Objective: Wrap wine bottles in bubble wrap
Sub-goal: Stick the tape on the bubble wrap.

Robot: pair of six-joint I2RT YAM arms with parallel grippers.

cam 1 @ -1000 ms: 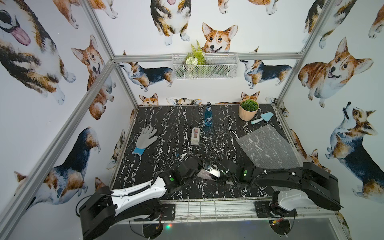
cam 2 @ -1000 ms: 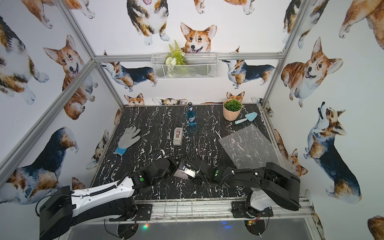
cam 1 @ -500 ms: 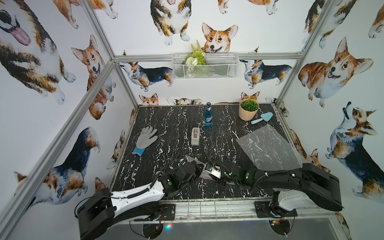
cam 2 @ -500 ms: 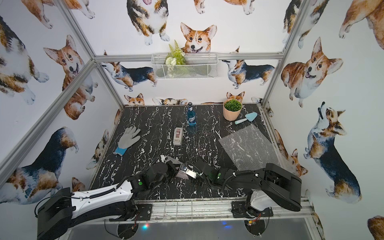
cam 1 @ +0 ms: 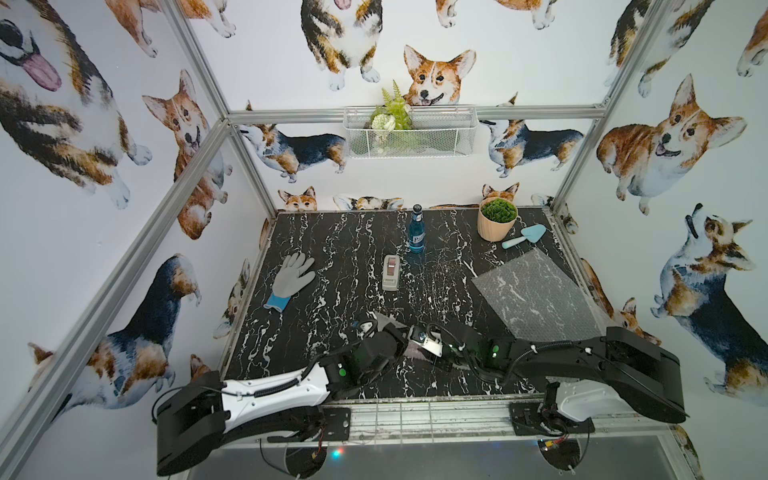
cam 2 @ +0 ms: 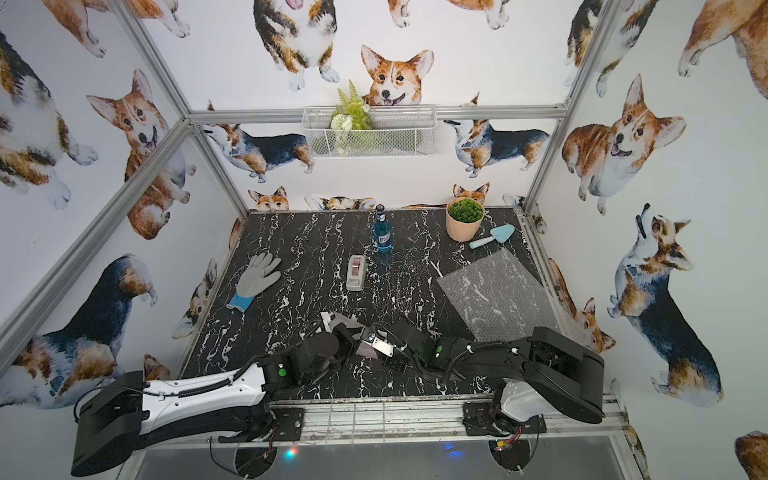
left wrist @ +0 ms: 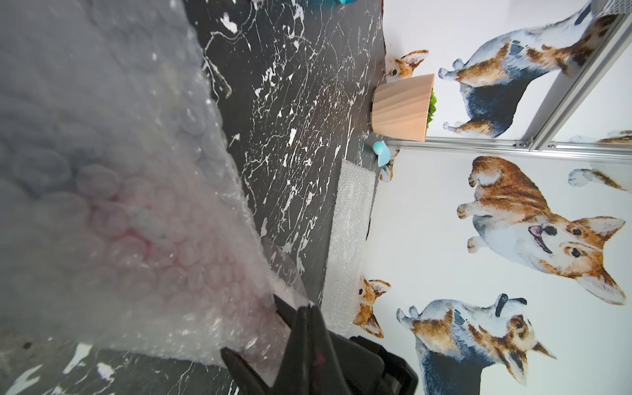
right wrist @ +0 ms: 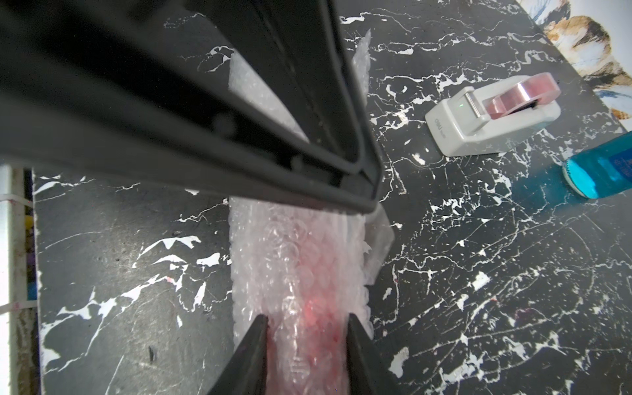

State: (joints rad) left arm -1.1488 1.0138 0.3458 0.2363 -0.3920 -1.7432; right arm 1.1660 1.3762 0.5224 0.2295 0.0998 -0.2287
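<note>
A red-pink wine bottle rolled in bubble wrap [right wrist: 307, 273] lies near the table's front edge, between my two grippers [cam 1: 409, 345]. My right gripper [right wrist: 306, 321] is shut across the wrapped bottle, one finger on each side. Pink shows through the film [left wrist: 136, 222] in the left wrist view. My left gripper [left wrist: 304, 309] is shut on nothing, and its dark body [right wrist: 205, 102] hangs over the roll. The blue wine bottle [cam 1: 416, 235] [cam 2: 383, 237] stands upright at the back. A second bubble wrap sheet [cam 1: 536, 295] [cam 2: 494, 299] lies flat on the right.
A grey tape dispenser [cam 1: 391, 272] [right wrist: 492, 119] sits mid-table in front of the blue bottle. A grey glove [cam 1: 291, 280] lies to the left. A potted plant [cam 1: 496, 220] and a light blue trowel [cam 1: 525, 236] are at the back right. Walls enclose three sides.
The left wrist has dropped slightly towards the near edge. The right gripper has stayed on the wrapped bottle, almost still.
</note>
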